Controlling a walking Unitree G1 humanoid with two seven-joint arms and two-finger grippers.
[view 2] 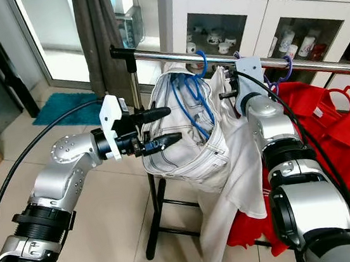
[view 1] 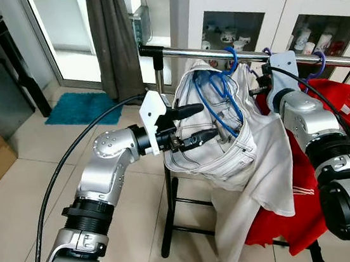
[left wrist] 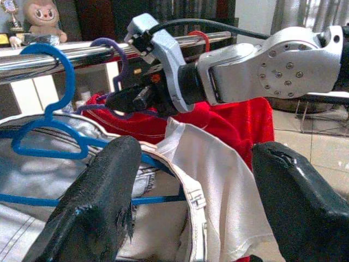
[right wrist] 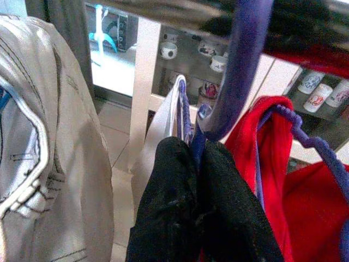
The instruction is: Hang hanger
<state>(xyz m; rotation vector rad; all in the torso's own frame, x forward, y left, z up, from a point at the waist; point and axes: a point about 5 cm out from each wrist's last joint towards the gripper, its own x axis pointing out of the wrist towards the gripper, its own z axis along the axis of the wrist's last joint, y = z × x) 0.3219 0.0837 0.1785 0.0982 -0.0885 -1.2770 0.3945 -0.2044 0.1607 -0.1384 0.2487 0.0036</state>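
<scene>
Under chrome rail [view 1: 319,59], ridged purple hanger [right wrist: 240,71]

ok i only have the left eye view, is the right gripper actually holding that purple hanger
Observer: Yes. In the right wrist view the right gripper is shut on the neck of the purple hanger.
Operator: is its hook over the rail yet
Observer: The hook curves up to the rail, right against it; whether it bears on it I cannot tell.
Operator: and the left one
Observer: The left gripper is open, its fingers at the open waist of the jeans on the blue hanger.
</scene>
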